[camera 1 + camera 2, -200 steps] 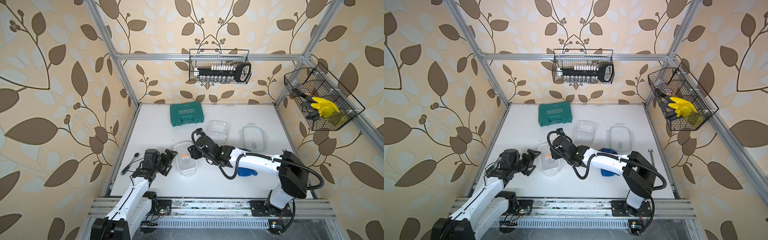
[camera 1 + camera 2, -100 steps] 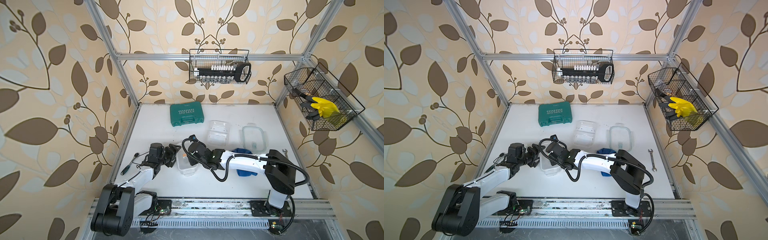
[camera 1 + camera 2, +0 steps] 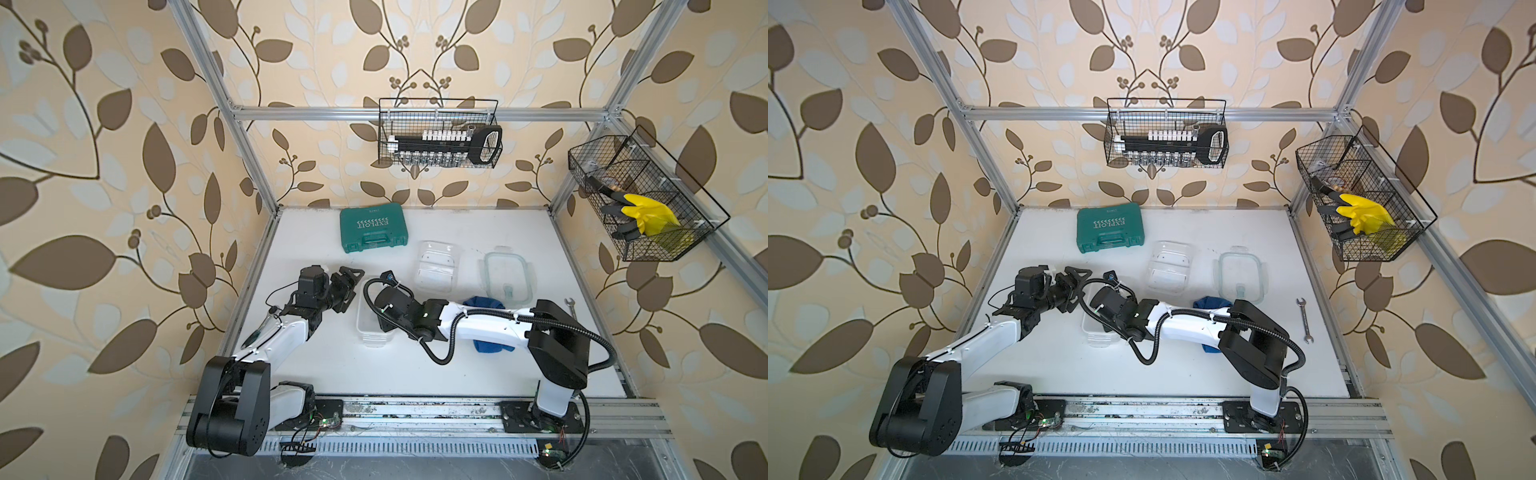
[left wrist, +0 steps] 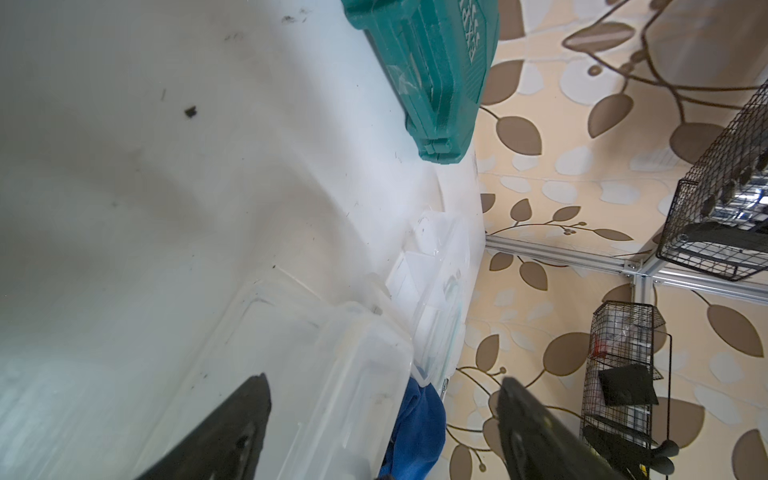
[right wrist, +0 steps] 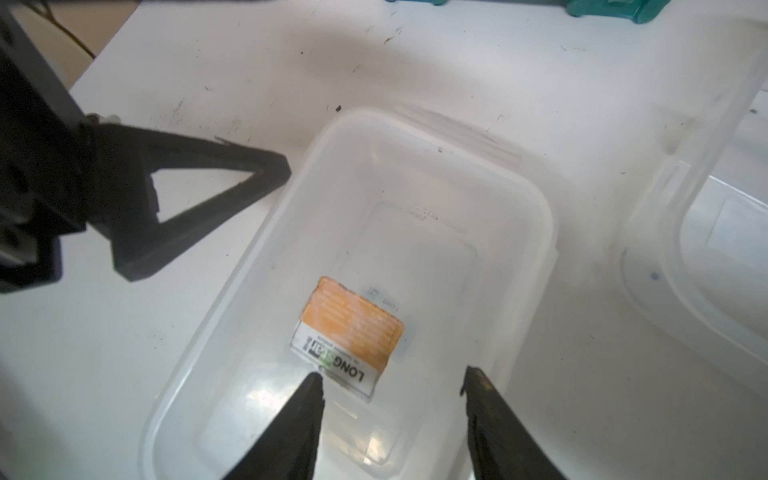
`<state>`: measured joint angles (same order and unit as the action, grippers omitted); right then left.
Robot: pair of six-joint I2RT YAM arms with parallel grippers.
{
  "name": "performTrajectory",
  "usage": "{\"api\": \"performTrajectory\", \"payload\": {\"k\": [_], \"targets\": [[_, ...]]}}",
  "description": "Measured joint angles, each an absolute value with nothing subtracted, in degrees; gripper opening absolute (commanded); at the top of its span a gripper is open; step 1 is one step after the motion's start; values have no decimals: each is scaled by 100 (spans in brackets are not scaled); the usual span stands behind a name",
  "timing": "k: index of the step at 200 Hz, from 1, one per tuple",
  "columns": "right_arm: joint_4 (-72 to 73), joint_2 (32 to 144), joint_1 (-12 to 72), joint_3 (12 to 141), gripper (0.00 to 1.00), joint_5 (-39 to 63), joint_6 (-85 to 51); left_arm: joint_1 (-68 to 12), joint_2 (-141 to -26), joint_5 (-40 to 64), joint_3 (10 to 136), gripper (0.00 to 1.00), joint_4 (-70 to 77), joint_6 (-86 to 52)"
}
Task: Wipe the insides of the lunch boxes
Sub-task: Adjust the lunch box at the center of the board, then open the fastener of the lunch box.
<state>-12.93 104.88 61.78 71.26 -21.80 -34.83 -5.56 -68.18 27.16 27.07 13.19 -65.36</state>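
Observation:
One clear lunch box [image 3: 369, 328] [image 3: 1096, 334] lies open at the front middle, with an orange label [image 5: 351, 328] on its floor. My right gripper [image 5: 392, 374] is open and points down into it with nothing between its fingers; in both top views its wrist hides them. My left gripper [image 3: 353, 286] [image 4: 382, 399] stands open beside the box's far left corner. One finger [image 5: 199, 195] is above the table outside the wall. A second clear lunch box [image 3: 436, 266] [image 5: 706, 249] sits behind, next to a green-rimmed lid [image 3: 508, 276].
A blue cloth [image 3: 492, 347] [image 4: 415, 424] lies under my right forearm. A teal case [image 3: 372, 227] sits at the back, and a wrench [image 3: 1304, 320] lies at the right. Wire baskets [image 3: 438, 133] hang on the back and right walls.
My left arm has reached forward, bringing its gripper up to the box's far left corner. My right gripper has come down a little over the box's inside.

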Motion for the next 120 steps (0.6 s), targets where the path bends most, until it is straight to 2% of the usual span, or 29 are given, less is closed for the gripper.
{"api": "performTrajectory", "payload": {"k": [79, 120], "targets": [[-1474, 10602, 6189, 7513, 57, -2364, -3133, -556, -6154, 2777, 1629, 93, 1350, -7091], [-1483, 10833, 6296, 7706, 43, -2508, -2790, -558, -5655, 2834, 1146, 94, 1608, -7701]]}}
